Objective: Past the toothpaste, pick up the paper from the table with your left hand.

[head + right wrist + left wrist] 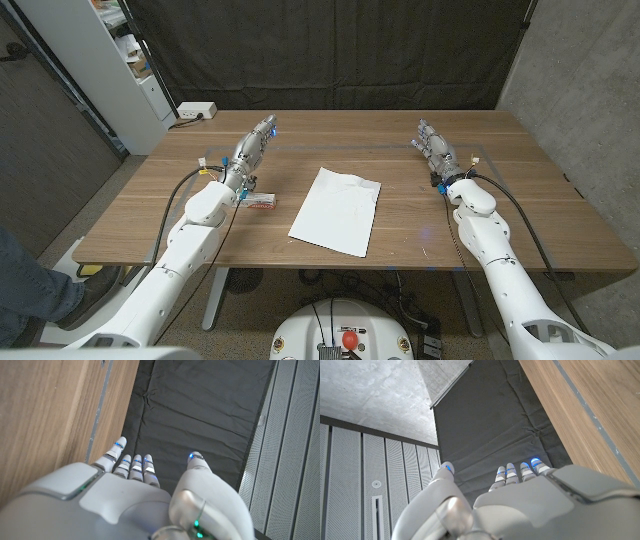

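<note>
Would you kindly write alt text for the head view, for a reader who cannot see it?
A white sheet of paper lies mid-table on a wooden table, untouched, between two robot arms. The left hand and right hand hold nothing, fingers extended toward the far edge. A small toothpaste box sits beside the left forearm.

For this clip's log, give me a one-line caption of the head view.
Both hands, left and right, wait open above the table; paper between them, toothpaste by the left arm.

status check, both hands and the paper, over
Left robot hand open, empty, over left side of table. Right robot hand open, empty. Paper flat mid-table, untouched. Toothpaste lies by left forearm, between that arm and paper.
</note>
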